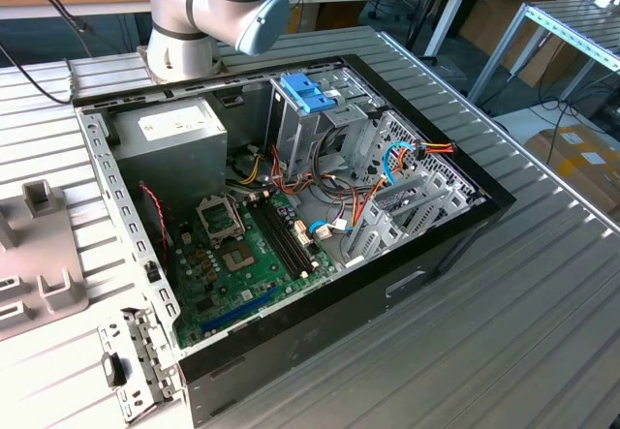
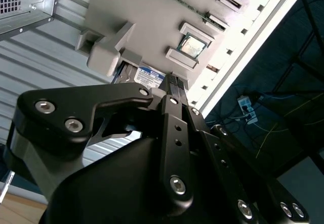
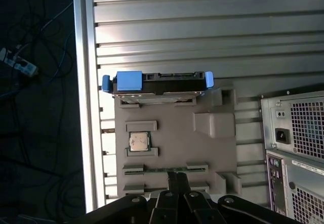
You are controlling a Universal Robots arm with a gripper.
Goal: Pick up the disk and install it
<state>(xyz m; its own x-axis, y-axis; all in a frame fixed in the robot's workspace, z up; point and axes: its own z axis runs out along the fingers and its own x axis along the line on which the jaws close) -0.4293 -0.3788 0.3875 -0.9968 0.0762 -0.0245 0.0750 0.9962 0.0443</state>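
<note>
In the first wrist view, the disk [image 3: 159, 82] sits at an end of a grey holder plate [image 3: 174, 148], its blue end tab [image 3: 127, 81] close to the edge rail of the ribbed desk [image 3: 202, 27]. The gripper [image 3: 177, 179] hangs over the plate, well apart from the disk, its 2 fingers pressed together and holding nothing. Bare desk lies open beyond the disk, and a computer case [image 3: 298, 148] stands near the plate. In the second wrist view, a white and blue label [image 2: 150, 76] on the disk carries print too small to read.
</note>
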